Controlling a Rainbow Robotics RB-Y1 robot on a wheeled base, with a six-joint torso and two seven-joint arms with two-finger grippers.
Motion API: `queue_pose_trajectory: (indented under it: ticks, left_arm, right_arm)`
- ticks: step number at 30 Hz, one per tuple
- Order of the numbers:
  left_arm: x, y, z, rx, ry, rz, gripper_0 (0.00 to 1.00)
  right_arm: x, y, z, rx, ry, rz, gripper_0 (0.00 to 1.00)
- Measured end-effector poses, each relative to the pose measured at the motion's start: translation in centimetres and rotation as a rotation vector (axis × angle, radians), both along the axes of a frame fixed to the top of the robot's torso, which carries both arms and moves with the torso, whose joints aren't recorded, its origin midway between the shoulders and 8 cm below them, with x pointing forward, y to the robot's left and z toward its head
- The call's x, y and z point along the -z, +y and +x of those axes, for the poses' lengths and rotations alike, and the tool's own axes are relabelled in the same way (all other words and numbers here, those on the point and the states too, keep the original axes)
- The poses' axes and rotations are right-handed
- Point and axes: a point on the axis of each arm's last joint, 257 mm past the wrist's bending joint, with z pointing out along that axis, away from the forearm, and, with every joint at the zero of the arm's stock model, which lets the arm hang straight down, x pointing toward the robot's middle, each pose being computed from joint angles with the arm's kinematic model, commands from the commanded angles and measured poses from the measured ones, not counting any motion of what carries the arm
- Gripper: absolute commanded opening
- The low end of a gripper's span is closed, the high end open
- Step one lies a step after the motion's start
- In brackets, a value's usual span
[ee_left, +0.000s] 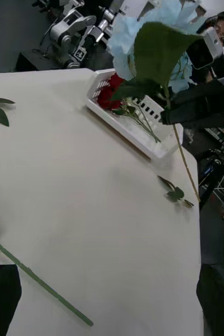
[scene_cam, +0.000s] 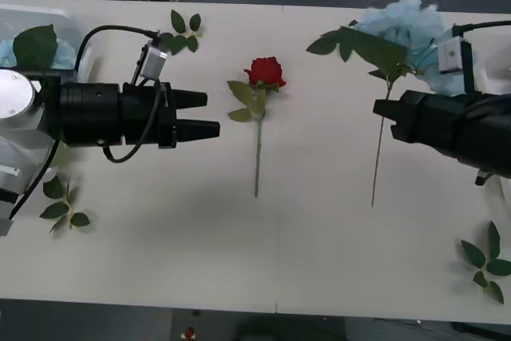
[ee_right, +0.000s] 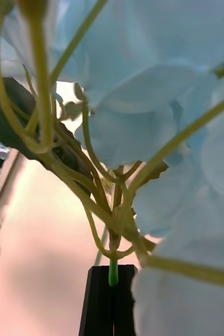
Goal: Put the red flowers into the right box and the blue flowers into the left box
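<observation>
My right gripper (scene_cam: 383,114) is shut on the stem of a blue flower (scene_cam: 406,25), just below its fluffy pale head, and holds it off the table at the right. Up close, the black fingers (ee_right: 98,299) pinch the green stem (ee_right: 113,273). In the left wrist view the blue flower (ee_left: 153,31) hangs in front of the right box (ee_left: 143,146), which holds red flowers (ee_left: 107,93). A red flower (scene_cam: 265,72) lies on the table's middle. To its left hovers my left gripper (scene_cam: 201,114), open and holding nothing. The left box (scene_cam: 73,18) at the far left holds a blue flower.
Loose green leaf sprigs lie at the far middle-left (scene_cam: 184,31), at the near left (scene_cam: 64,207) and at the near right (scene_cam: 487,263). The white table (scene_cam: 160,261) has free room along its near side. Other robots stand in the room behind (ee_left: 75,26).
</observation>
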Motion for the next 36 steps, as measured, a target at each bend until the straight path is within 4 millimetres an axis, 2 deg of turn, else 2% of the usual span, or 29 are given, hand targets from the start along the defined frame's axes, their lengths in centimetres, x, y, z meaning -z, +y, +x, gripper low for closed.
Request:
queue_pose_trajectory:
  ticks: [4, 8, 13, 17, 20, 24, 29, 36]
  left_arm:
    - [0.2, 0.3, -1.2, 0.037, 0.019, -0.001, 0.98]
    - [-0.6, 0.6, -1.2, 0.037, 0.016, -0.024, 0.98]
    - [-0.8, -0.1, -1.3, 0.044, 0.018, -0.042, 0.98]
    - [-1.0, -2.4, -0.3, 0.01, 0.012, -0.08, 0.98]
    - [-1.2, -4.8, 0.2, -0.003, 0.017, -0.117, 0.98]
    - [-1.5, -8.2, 0.3, -0.024, 0.048, -0.182, 0.98]
    - [-2.3, -11.5, 0.1, -0.028, 0.084, -0.255, 0.98]
    - [-3.9, -14.2, -0.7, 0.011, 0.08, -0.283, 0.98]
  right_arm:
    - [-2.5, 0.3, -0.4, -0.058, -0.092, 0.016, 0.0]
    - [-3.7, 0.7, -0.9, -0.097, -0.132, 0.028, 0.0]
    - [-5.2, 2.0, -1.5, -0.182, -0.237, -0.013, 0.0]
    - [-7.2, 3.2, -1.9, -0.242, -0.321, -0.029, 0.0]
    - [-8.3, 4.1, -2.0, -0.275, -0.37, -0.04, 0.0]
    - [-9.2, 6.4, -2.0, -0.316, -0.431, -0.041, 0.0]
    - [-9.2, 9.2, -1.9, -0.34, -0.489, -0.056, 0.0]
    - [-7.5, 12.1, -2.0, -0.399, -0.527, -0.074, 0.0]
